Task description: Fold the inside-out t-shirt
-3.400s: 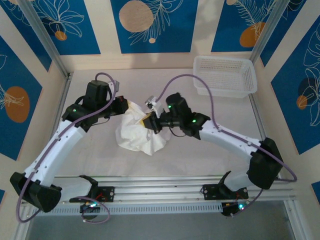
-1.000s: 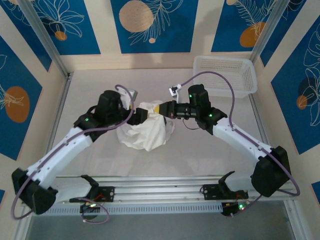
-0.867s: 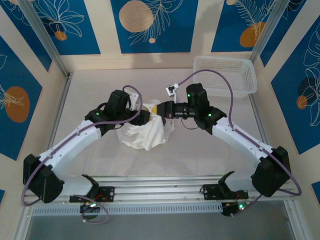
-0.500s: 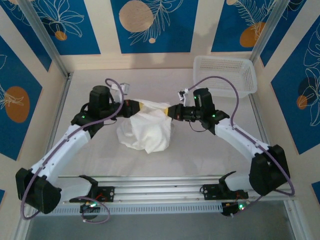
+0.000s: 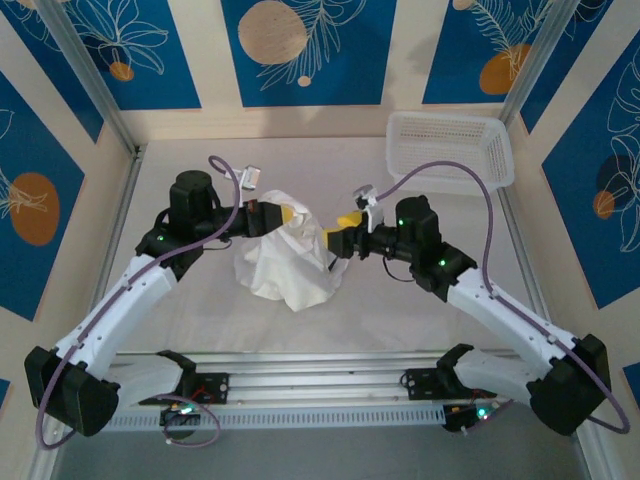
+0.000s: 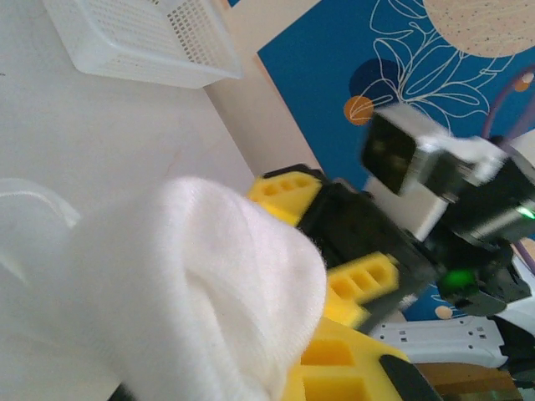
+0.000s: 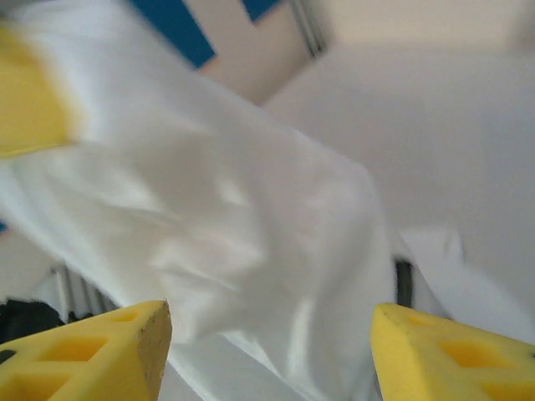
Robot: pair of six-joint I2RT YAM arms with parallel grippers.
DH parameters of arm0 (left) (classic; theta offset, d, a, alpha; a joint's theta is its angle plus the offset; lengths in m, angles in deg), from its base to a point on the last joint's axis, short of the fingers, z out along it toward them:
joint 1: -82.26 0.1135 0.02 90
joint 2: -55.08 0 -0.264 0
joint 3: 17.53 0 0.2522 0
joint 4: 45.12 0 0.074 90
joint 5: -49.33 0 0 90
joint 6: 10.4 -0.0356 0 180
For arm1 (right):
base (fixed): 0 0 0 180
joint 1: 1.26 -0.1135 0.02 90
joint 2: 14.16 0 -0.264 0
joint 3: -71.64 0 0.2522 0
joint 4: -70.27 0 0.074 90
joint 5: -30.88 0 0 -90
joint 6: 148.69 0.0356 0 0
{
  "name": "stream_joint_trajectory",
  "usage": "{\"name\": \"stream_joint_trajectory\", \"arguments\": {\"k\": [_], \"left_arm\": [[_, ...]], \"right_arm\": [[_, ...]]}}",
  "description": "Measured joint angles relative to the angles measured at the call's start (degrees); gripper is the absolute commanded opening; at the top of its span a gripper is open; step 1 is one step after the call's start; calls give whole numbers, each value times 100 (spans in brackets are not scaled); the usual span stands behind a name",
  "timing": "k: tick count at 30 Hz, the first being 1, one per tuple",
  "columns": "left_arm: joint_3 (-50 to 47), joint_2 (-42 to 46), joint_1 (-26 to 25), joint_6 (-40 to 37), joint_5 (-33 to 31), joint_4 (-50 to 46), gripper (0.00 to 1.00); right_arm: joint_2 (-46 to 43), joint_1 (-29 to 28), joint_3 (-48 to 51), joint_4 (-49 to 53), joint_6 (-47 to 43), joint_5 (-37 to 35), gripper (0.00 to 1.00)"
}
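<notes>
The inside-out t-shirt (image 5: 290, 268) is a crumpled white bunch at mid-table, its top corner lifted. My left gripper (image 5: 283, 213) is shut on that raised corner. In the left wrist view the cloth (image 6: 175, 284) drapes over my yellow finger (image 6: 334, 376) and hides the other one. My right gripper (image 5: 341, 233) stands open just right of the shirt, its jaws apart with nothing between them. In the right wrist view the shirt (image 7: 242, 217) hangs ahead of my open right gripper (image 7: 267, 327), with a small dark strip (image 7: 404, 284) at its right edge.
A white mesh basket (image 5: 450, 150) stands at the back right of the table, also seen as the basket (image 6: 142, 38) in the left wrist view. Metal frame posts and blue patterned walls close in the sides and back. A rail runs along the near edge.
My left gripper has shut on the shirt's upper corner and holds it up. My right gripper has opened, let go of the cloth and drawn back to the right.
</notes>
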Motion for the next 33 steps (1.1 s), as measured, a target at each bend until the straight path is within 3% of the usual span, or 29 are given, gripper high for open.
{"name": "stream_joint_trajectory", "arguments": {"k": [6,11,23,27,33], "left_arm": [[2,0,0,-17,2,-17,0],[0,11,0,-20,-17,-114,0],[2,33,0,-20,-22,-201,0],[0,31,0,-20,-22,-201,0],[0,33,0,-22,-33,-203,0]], "right_arm": [[743,-442,-715,-66,-1255,-4,57],[1386,-466,-1233,-39,-1213,-387,50],[1563,-553,-1467,264,-1117,-1801,51],[1862,-516,-2173,807,-925,-1539,51],[2356,-498,-3018,1469,-658,-807,40]]}}
